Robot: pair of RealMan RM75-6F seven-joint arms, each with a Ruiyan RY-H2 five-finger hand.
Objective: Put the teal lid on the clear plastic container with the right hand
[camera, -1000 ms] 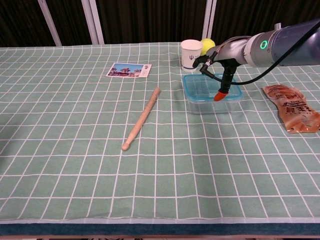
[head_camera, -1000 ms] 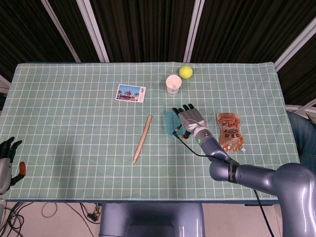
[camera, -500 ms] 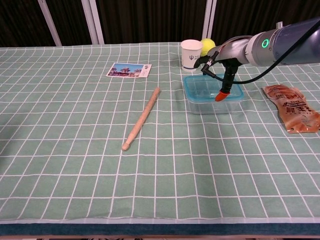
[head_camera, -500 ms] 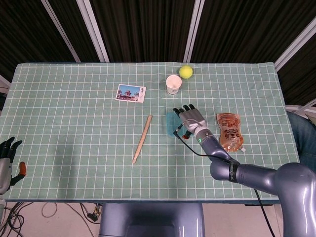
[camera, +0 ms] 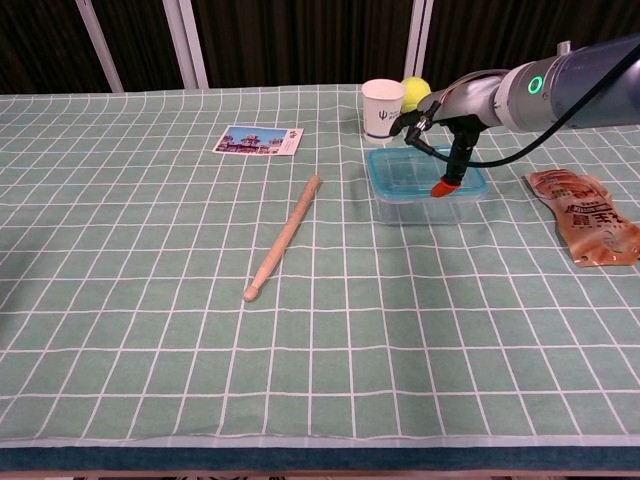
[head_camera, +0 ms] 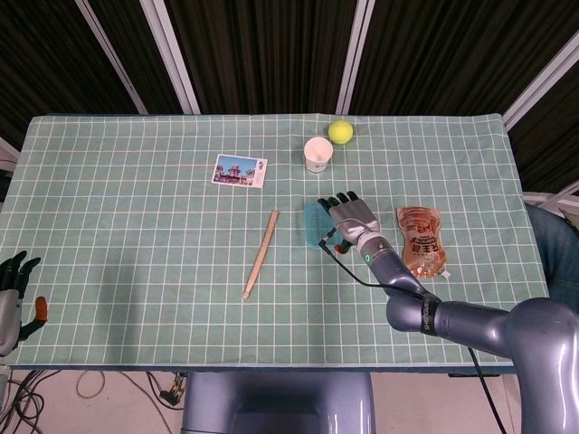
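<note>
Right hand (head_camera: 350, 218) lay flat over the teal lid (camera: 425, 172), fingers spread and pointing away from the robot, its orange-tipped thumb (camera: 441, 187) pointing down at the lid's near right part; whether it pressed or merely touched could not be told, and it gripped nothing; the lid sat on the clear plastic container (camera: 420, 207), level so far as the chest view showed, the container's clear wall visible beneath the teal rim; from the head view only the lid's left edge showed beside the hand. White paper cup (head_camera: 317, 154) stood upright just beyond the container; yellow tennis ball (head_camera: 340, 131) lay behind the cup, near the far edge; orange snack pouch (head_camera: 422, 240) lay flat to the right of the hand, apart from it; wooden stick (head_camera: 261, 253) lay well left of the container, slanted; postcard (head_camera: 240, 170) lay flat beyond the stick. Left hand (head_camera: 13, 300) hung at the table's near left corner, off the green checked cloth (head_camera: 136, 226), fingers apart, holding nothing.
</note>
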